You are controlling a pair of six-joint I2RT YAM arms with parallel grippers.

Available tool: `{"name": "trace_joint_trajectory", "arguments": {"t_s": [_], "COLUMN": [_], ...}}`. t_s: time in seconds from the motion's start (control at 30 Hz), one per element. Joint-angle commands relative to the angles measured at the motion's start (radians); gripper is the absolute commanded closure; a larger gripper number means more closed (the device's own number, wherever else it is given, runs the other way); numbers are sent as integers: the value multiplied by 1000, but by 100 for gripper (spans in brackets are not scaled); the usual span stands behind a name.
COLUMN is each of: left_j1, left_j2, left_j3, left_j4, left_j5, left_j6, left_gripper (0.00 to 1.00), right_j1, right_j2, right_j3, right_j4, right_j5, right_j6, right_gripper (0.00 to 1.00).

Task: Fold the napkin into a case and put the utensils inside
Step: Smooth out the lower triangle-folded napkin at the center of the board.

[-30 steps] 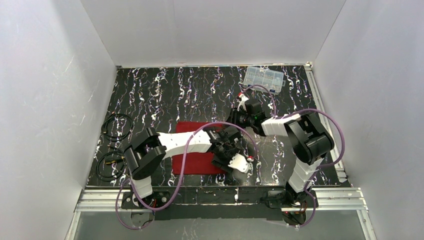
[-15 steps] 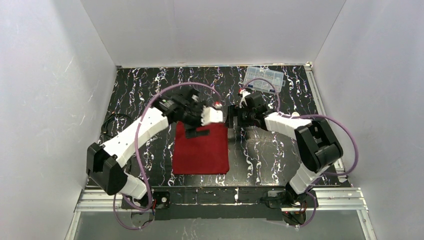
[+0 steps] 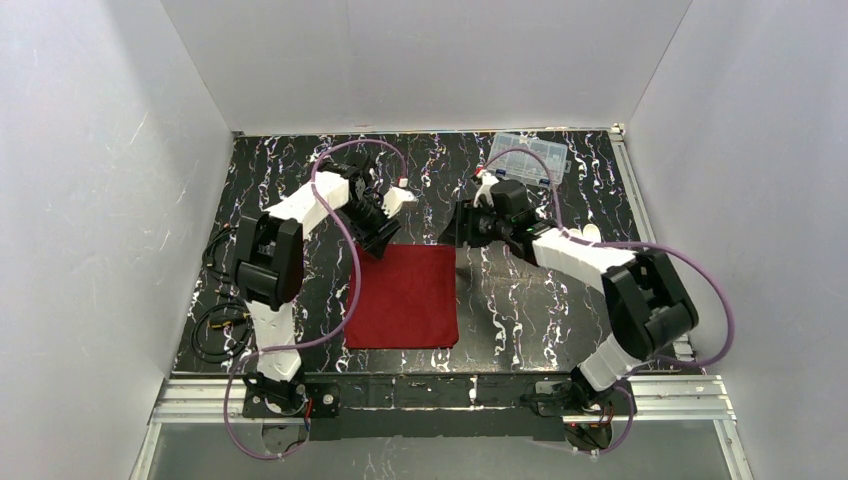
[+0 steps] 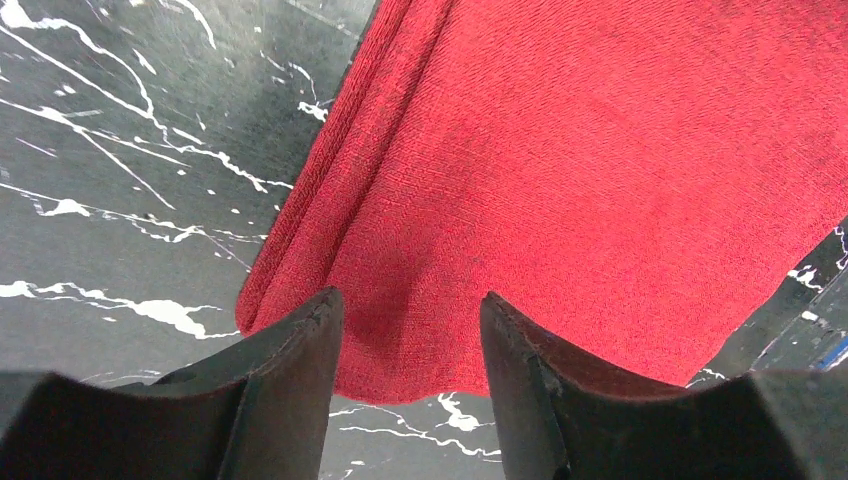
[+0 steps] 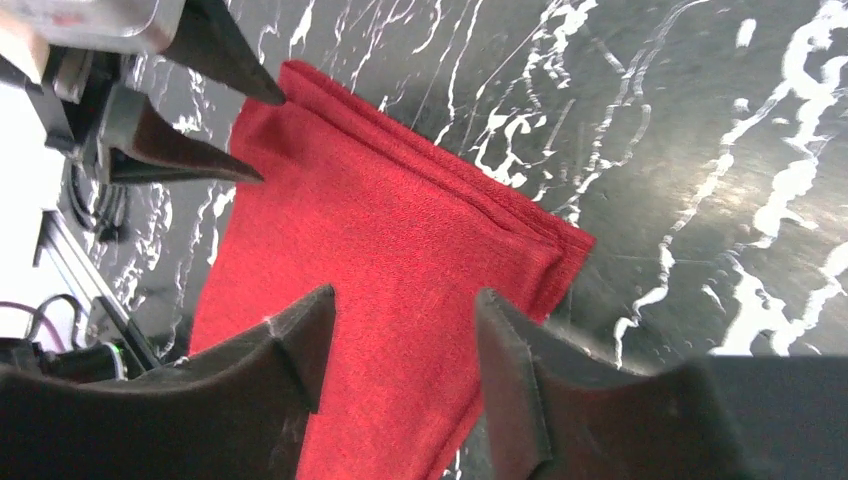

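My left gripper (image 3: 379,239) hangs, jaws parted and clasping nothing, over the 11 o'clock corner of the napkin (image 3: 405,297), which lies folded flat in layers mid-table. My right gripper (image 3: 448,232) sits at its 1 o'clock corner, jaws likewise apart and empty. A clear compartment box (image 3: 528,156) rests toward the table's 1 o'clock.
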Motion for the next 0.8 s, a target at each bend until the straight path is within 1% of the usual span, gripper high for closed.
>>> {"name": "trace_joint_trajectory", "arguments": {"t_s": [0.0,0.07,0.13,0.3,0.43,0.63,0.77], "left_j1": [12,21,30,40,47,52,55], "left_j2": [25,38,38,36,25,-39,-56], "left_j3": [39,35,25,-4,-38,-136,-157], "left_j4": [-37,-22,-8,10,43,196,269], "left_j5": [37,30,25,2,-38,-173,-250], "left_j6": [-58,-64,-60,-33,0,111,139], "left_gripper": [50,51,52,52,53,53,54], "right_j1": [51,61,63,64,57,40,35], "right_j2": [115,161,206,316,371,390,398], "right_j3": [46,73,87,101,99,47,10], "right_j4": [87,89,109,174,188,207,230], "right_j5": [-71,-75,-82,-104,-92,-82,-85], "right_j6": [50,51,59,98,103,94,93], "right_gripper": [51,64,70,75,78,78,78]}}
